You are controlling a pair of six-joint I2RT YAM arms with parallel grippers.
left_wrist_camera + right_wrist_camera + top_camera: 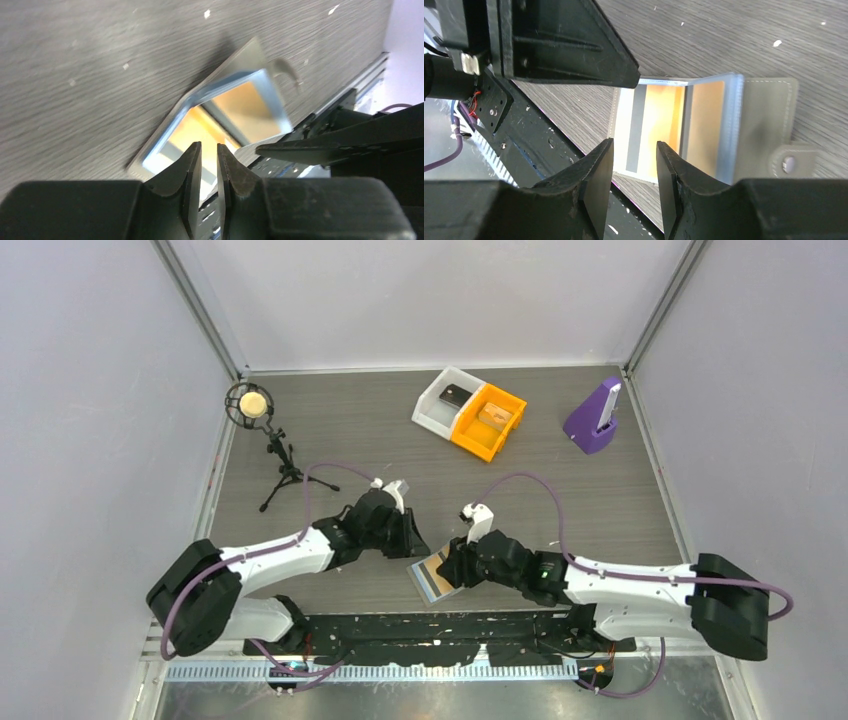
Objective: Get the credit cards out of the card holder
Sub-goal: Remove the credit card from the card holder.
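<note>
Card holder [764,120]: bifold, grey-brown outside, lying open on the worktop [340,430] close to its near edge, between the two arms' tips. One snap tab [791,162] sticks out from the outer flap. Light blue clear sleeves; one sleeve leaf stands raised along the fold, tilted rather than flat.

Contents of holder: striped card [636,130], pale with a grey band, in the flat panel nearest the right wrist camera; orange card face [706,120] showing through the raised leaf.

Left pincer [208,146]: jaws drawn to a narrow slit, nothing seen between them. Tips low over the flat panel, at its far corner as seen from the right wrist; contact cannot be told.

Right pincer [634,145]: jaws moderately apart, straddling the near edge of the flat panel. Whether the fingers [599,170] touch the striped card cannot be told.

Other items, far side of worktop, well apart from the holder:
- white bin [428,412], a dark object inside
- orange bin [468,436], touching the white bin, a tan object inside
- purple stand [585,428], holding a white device upright
- microphone [250,403] on a small black tripod, far left
</note>
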